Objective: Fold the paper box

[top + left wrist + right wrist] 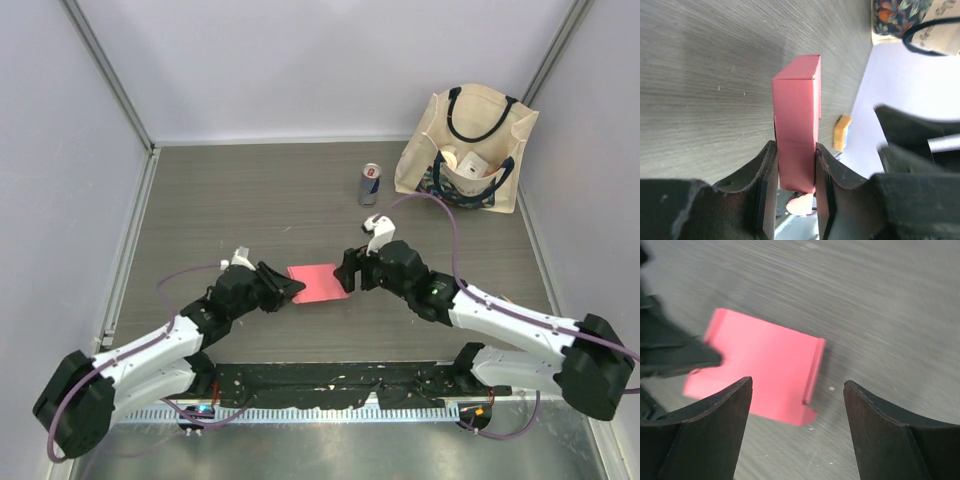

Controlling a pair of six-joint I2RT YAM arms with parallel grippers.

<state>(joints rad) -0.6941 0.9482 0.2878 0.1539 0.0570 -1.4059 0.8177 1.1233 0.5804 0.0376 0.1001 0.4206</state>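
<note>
We saw the pink-red paper box (318,281) of thin card near the middle of the table, folded into a slim, flat rectangle with sharp creases. Its broad face pointed up. One short end was squared off and closed, and a narrow flap with a rounded tab ran along that edge. The opposite end sat pinched between the left gripper's (292,287) fingers. We could not tell whether it touched the tabletop.

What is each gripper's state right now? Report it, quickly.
Left gripper: fingers closed on the paper box.
Right gripper: open, holding nothing.
</note>
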